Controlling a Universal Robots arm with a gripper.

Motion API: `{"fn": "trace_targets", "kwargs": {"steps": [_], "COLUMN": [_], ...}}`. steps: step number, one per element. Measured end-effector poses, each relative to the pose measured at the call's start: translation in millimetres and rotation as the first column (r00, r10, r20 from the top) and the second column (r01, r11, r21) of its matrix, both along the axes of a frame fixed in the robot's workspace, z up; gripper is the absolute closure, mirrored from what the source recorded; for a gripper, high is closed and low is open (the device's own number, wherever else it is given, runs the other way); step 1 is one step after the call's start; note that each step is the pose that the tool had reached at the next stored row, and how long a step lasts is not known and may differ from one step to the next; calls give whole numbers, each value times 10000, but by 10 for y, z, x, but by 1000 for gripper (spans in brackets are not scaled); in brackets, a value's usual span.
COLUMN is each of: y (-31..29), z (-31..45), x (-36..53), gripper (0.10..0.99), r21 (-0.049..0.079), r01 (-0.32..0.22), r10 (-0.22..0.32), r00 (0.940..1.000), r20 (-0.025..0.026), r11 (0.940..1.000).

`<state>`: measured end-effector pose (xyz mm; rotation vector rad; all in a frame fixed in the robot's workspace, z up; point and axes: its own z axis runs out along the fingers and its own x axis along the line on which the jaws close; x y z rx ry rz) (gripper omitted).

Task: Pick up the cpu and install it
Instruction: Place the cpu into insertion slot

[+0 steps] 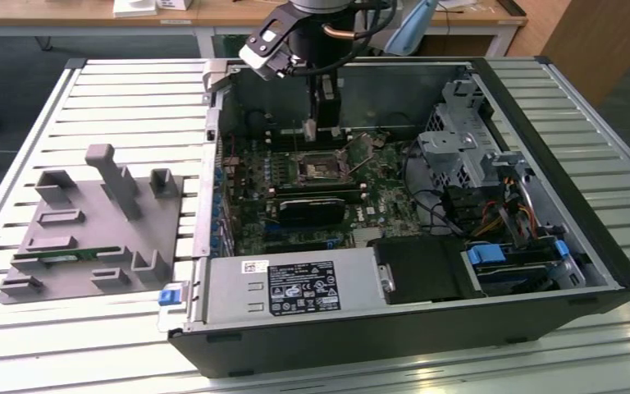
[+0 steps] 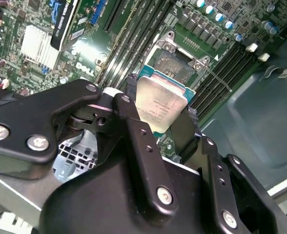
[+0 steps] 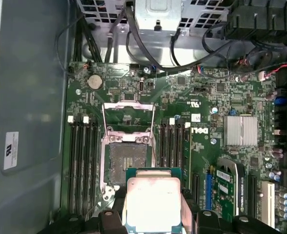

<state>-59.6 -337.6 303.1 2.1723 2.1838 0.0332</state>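
The cpu [image 2: 160,102] is a small flat square chip with a silver-grey top and a blue-green rim, and my gripper [image 2: 161,108] is shut on it, one black finger [image 2: 133,129] on each side. In the first wrist view the cpu [image 3: 152,202] hangs a little above the motherboard, just beside the open socket [image 3: 129,161], whose metal frame [image 3: 129,114] is flipped up. In the exterior view my gripper [image 1: 312,131] reaches down into the computer case, above and slightly behind the socket [image 1: 321,170].
The open computer case [image 1: 403,336] lies on a slatted metal table [image 1: 129,98]. Memory slots [image 3: 82,161] flank the socket. A drive cage [image 1: 463,139], cables [image 1: 446,213] and a power supply [image 1: 293,287] sit inside. At the exterior view's left, a grey fixture [image 1: 85,222] holds a green memory stick [image 1: 69,256].
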Motion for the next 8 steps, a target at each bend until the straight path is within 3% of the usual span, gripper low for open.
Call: {"fn": "trace_targets", "kwargs": {"steps": [8], "y": [0], "z": [-73], "x": [1], "gripper": [557], "r21": [0], "r01": [297], "r10": [-297], "r00": [9996], "r20": [0], "r11": [9996]}}
